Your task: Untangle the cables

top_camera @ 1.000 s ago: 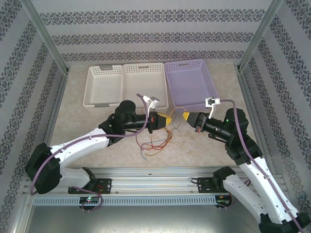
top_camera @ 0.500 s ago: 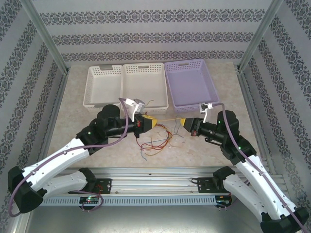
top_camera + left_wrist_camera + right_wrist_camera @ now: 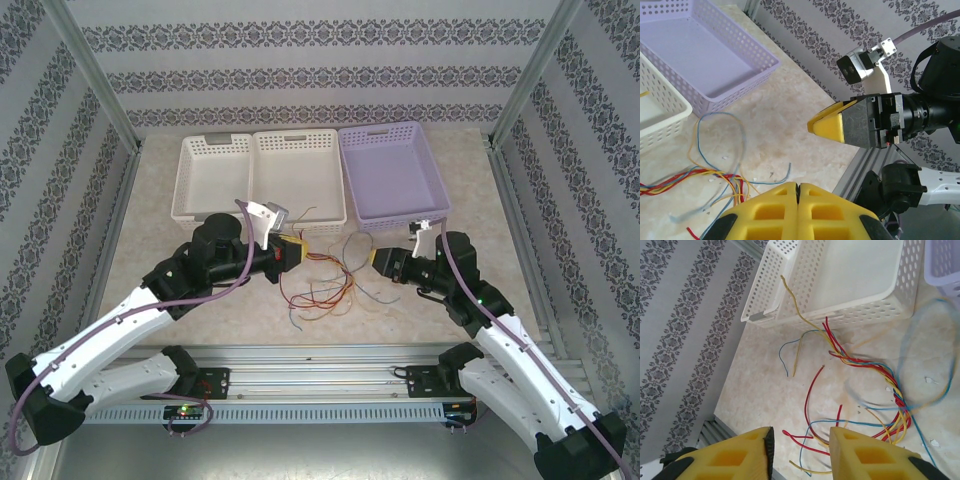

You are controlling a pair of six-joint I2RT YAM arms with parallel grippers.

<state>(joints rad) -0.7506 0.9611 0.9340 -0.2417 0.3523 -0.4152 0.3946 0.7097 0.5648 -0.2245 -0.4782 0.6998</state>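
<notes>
The cables (image 3: 318, 290) are thin red, yellow and blue wires, lying in a loose tangle on the table between my two grippers. My left gripper (image 3: 297, 250) hovers just left of the tangle, in front of the middle basket. Its yellow fingertips (image 3: 799, 186) are pressed shut, and no wire shows between them. The wires (image 3: 705, 175) run below and in front of it. My right gripper (image 3: 376, 260) faces it from the right and is open. Between its fingers (image 3: 802, 432) I see red, blue and yellow strands (image 3: 880, 370) on the table below. One yellow wire end (image 3: 782, 277) sticks up in front of the white basket.
Two white baskets (image 3: 205, 215) (image 3: 300, 135) and a lilac basket (image 3: 395, 130) stand in a row behind the cables. Metal rails (image 3: 320, 360) run along the near edge. Patterned walls close in both sides and the back.
The grippers have drawn apart, the left one going left. The right gripper has opened. The yellow wire stretched between them has dropped, and the bundle has spread out on the table.
</notes>
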